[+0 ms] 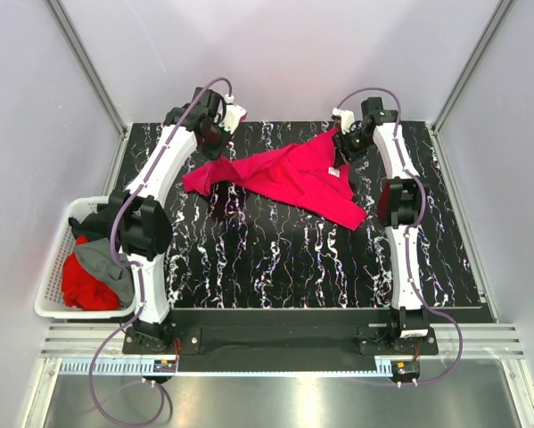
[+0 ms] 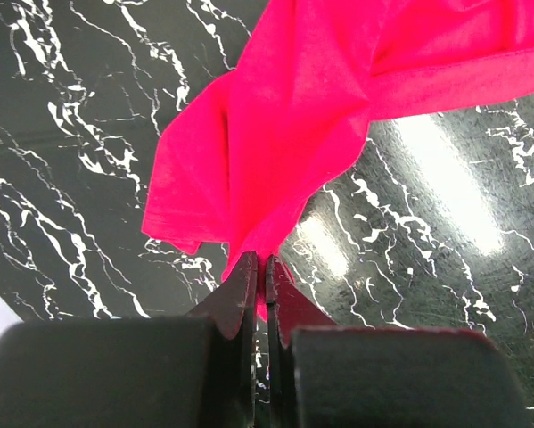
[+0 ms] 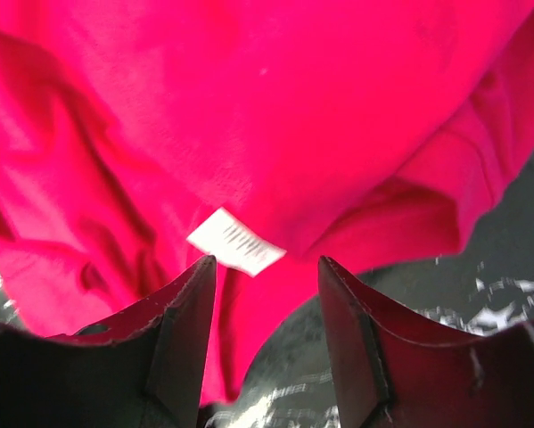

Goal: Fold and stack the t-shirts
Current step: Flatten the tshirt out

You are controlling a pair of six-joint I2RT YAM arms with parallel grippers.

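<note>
A crimson-pink t-shirt (image 1: 293, 176) lies spread and rumpled across the back of the black marbled table. My left gripper (image 1: 215, 150) is shut on its left end; the left wrist view shows the cloth (image 2: 284, 152) pinched between the closed jaws (image 2: 258, 267). My right gripper (image 1: 342, 152) is open just above the shirt's back right part; in the right wrist view its jaws (image 3: 267, 267) stand wide apart over the cloth (image 3: 249, 116), near a white label (image 3: 235, 241). Red, grey and black shirts (image 1: 93, 267) lie heaped in the basket.
A white lattice basket (image 1: 53, 267) stands off the table's left edge beside the left arm. The black marbled table (image 1: 284, 259) stretches in front of the shirt. Metal frame posts stand at the back corners.
</note>
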